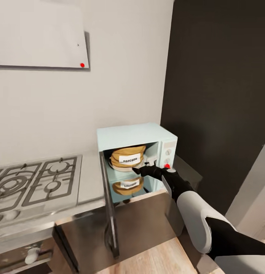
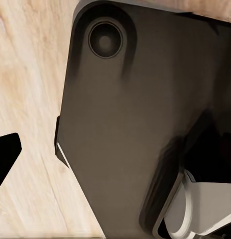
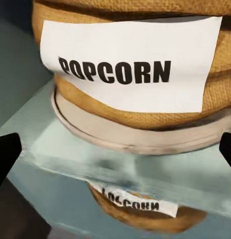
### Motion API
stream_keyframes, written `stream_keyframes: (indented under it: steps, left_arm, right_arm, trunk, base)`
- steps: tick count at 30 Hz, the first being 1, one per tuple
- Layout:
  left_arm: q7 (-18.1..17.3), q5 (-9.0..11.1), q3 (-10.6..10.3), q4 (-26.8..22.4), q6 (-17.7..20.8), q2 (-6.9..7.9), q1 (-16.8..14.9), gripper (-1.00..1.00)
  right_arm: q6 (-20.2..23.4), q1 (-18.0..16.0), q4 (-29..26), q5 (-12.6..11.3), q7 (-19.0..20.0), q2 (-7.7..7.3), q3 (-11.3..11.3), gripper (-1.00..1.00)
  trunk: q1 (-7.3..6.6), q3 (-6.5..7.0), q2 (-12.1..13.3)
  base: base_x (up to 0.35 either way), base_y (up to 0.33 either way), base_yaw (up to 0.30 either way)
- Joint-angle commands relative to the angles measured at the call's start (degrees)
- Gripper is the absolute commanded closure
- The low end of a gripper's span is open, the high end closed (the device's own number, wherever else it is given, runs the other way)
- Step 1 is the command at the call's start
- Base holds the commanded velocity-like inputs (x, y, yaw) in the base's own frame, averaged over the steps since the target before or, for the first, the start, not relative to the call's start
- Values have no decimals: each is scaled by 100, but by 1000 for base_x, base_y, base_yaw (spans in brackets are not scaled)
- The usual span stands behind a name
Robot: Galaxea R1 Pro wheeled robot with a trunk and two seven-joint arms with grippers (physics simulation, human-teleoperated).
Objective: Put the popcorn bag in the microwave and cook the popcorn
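Note:
The pale mint microwave [image 1: 136, 133] stands on the grey countertop [image 1: 90, 182] with its door [image 1: 109, 205] swung wide open toward me. Inside, the tan popcorn bag [image 1: 128, 156] sits upright on a round plate [image 3: 140, 142], its white "POPCORN" label [image 3: 130, 69] facing out. A mirror image of the bag [image 3: 145, 209] shows in the glossy countertop below. My right gripper [image 1: 146, 165] is open just in front of the bag, at the microwave's mouth, holding nothing; its fingertips [image 3: 6, 154] stand wide apart. The bag hides any popcorn. My left gripper [image 2: 115, 154] hangs low over the wooden floor, open.
A steel gas hob [image 1: 33, 182] lies left of the microwave. A dark tall panel [image 1: 216, 95] rises right of it. The microwave's knob panel [image 1: 168, 152] carries a red mark [image 1: 166, 166] beside my right wrist. My own dark base [image 2: 125, 124] shows in the left wrist view.

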Motion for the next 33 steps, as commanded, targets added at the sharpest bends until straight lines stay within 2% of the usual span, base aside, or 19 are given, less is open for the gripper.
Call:
stream_keyframes:
  steps: [1, 4, 7, 8, 12, 14, 16, 17, 19, 21, 22, 24, 26, 27, 29, 32, 33]
  left_arm:
    - [9, 28, 17, -9, -8, -5, 2, -100]
    - [7, 22, 15, -11, -8, -14, 2, -100]
    - [8, 12, 8, -11, -8, -18, 2, -100]
    - [8, 7, 7, -11, -8, -19, 2, -100]
    - [9, 5, 6, -11, -8, -19, 2, -100]
    - [9, 6, 6, -11, -8, -19, 2, -100]
    - [3, 5, 10, -11, -8, -12, 2, -100]
    - [1, -8, 9, -7, -8, -17, 2, -100]
    - [1, -14, 7, -8, -10, -17, 2, -100]
    - [-2, -16, 3, -6, -10, -12, 2, -100]
    - [-5, -16, 0, -5, -9, -11, 2, -100]
    - [-7, -16, -2, -5, -10, -11, 2, -100]
    - [-8, -14, -1, -6, -12, -10, 2, -100]
    - [-8, -7, 3, -6, -9, -4, 2, -100]
    - [-8, 1, 9, -8, -12, -3, 2, -100]
    - [-8, 13, 18, -11, -11, -2, 2, -100]
    - [-8, 15, 20, -11, -13, -2, 2, -100]
  right_arm:
    - [40, -3, -11, 14, 44, 7, -52, -100]
    - [74, -2, -17, 5, 32, 7, -58, -100]
    - [253, -3, -28, 5, 29, -174, -56, -100]
    - [435, -1, -50, 11, 29, -222, -57, -100]
    - [892, -2, -77, 27, 25, -323, -60, -100]
    - [937, -3, -44, 25, 23, -476, -57, -100]
    - [966, -3, 108, 4, 28, -791, -52, -100]
    - [973, -3, 559, 0, 21, -1074, -56, -100]
    - [965, -3, 1087, 3, 10, -1317, -53, -100]
    - [906, -2, 1907, 21, -58, -1601, -52, -100]
    - [896, 0, 2167, 20, -121, -1698, -51, -100]
    - [904, 31, 2351, 21, -250, -1789, -45, -100]
    - [940, 245, 2415, 23, -395, -1835, -37, -100]
    - [952, 702, 2437, 23, -596, -1866, -24, -100]
    - [953, 1167, 2440, 23, -931, -1849, -14, -100]
    - [895, 2052, 2450, 23, -1946, -1793, -13, -100]
    - [886, 2202, 2452, 22, -2105, -1785, -14, -100]
  trunk:
    - [-3, -6, -5]
    - [-3, -6, -5]
    - [-3, -6, -5]
    - [-3, -6, -5]
    - [-3, -6, -5]
    - [-3, -6, -5]
    - [-3, -6, -5]
    - [-3, -6, -5]
    - [-3, -6, -5]
    - [-3, -6, -5]
    - [-3, -6, -5]
    - [-3, -6, -5]
    - [-3, -6, -5]
    - [-3, -6, -5]
    - [-3, -6, -5]
    - [-3, -6, -5]
    - [-3, -6, -5]
  base:
    - [-337, 0, 0]
    - [-337, 0, 0]
    - [-337, 0, 0]
    - [-337, 0, 0]
    - [-337, 0, 0]
    - [-336, 0, 0]
    - [-315, 0, 0]
    - [-278, 0, 0]
    - [-263, 0, 0]
    - [-228, 0, 0]
    - [-182, 0, 0]
    - [-139, 0, 0]
    - [-57, 0, 0]
    - [-14, 0, 0]
    - [-8, 0, 0]
    - [-2, 0, 0]
    - [0, 0, 0]
